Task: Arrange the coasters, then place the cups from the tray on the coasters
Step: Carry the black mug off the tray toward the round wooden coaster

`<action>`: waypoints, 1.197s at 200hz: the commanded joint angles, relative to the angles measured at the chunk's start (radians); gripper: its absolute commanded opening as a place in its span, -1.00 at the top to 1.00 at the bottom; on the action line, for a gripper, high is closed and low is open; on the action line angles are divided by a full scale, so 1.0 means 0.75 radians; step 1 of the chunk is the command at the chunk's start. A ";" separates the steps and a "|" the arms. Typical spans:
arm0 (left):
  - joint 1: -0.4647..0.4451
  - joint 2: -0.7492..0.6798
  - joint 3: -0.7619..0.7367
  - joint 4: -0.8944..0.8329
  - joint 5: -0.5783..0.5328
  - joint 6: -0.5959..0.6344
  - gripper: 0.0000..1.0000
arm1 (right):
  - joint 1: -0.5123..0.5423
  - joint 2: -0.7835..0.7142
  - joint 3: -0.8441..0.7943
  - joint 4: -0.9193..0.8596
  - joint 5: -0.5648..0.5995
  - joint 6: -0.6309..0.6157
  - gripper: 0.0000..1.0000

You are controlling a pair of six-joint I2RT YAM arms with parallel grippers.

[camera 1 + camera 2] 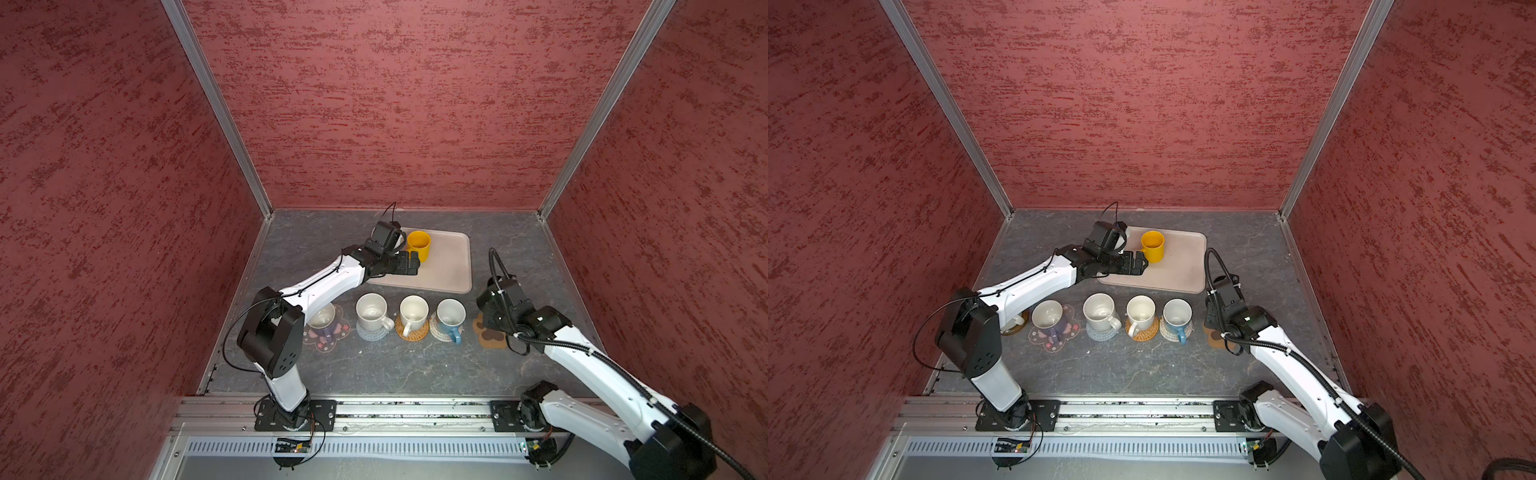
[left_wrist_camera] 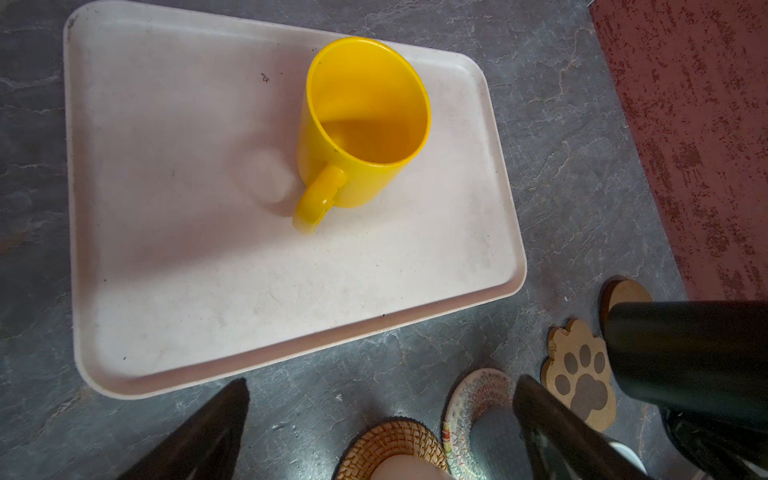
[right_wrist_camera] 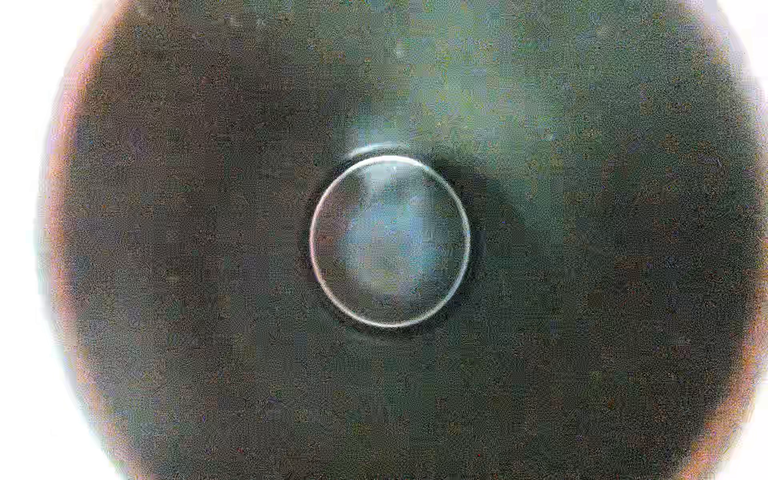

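**On the tray (image 1: 451, 266), a lone yellow cup (image 1: 419, 244), wide fingers beside it**

Toward the back of the grey stone-look table (image 1: 374, 365) lies the pale tray. The yellow cup stands upright near its middle, with its handle turned toward the left gripper (image 1: 410, 264). That gripper hangs over the tray's near left edge. Its fingers (image 2: 552, 428) are spread wide with nothing between them, near the cup but not touching it.

The right gripper is hidden beneath its own wrist in both top views, and its fingers are drawn to a narrow gap. The right wrist view looks straight down into a dark round cup. Whether the fingers pinch that cup cannot be told. The left wrist view shows the black cup (image 2: 685, 353) at the right end of the row.

In front of the tray five cups stand in a line, the leftmost mostly hidden by the left arm. From left to right the other four are a white cup (image 1: 322, 316), a speckled cup (image 1: 371, 309), a cream cup (image 1: 414, 309) and a light blue cup (image 1: 451, 313).

Each sits on its own mat, in the same order: the pink flower coaster (image 1: 337, 332), the grey-blue woven round (image 1: 368, 336), the orange-tan round (image 1: 419, 331) and the beige round (image 1: 436, 330). The paw coaster (image 2: 582, 374) lies just beside the black cup. A wooden disc (image 2: 627, 293) shows partly behind that cup.
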 commanded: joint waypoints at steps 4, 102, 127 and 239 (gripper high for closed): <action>0.016 0.000 -0.028 0.048 0.003 0.000 -0.99 | 0.082 -0.037 -0.024 0.011 0.124 0.156 1.00; 0.043 -0.029 -0.089 0.089 0.029 -0.006 -0.99 | 0.257 -0.109 -0.050 -0.137 0.271 0.393 1.00; 0.044 -0.025 -0.089 0.090 0.029 -0.006 -0.99 | 0.283 -0.117 -0.079 -0.128 0.287 0.430 1.00; 0.053 -0.005 -0.090 0.093 0.046 -0.014 -0.99 | 0.307 -0.159 -0.221 -0.039 0.310 0.500 1.00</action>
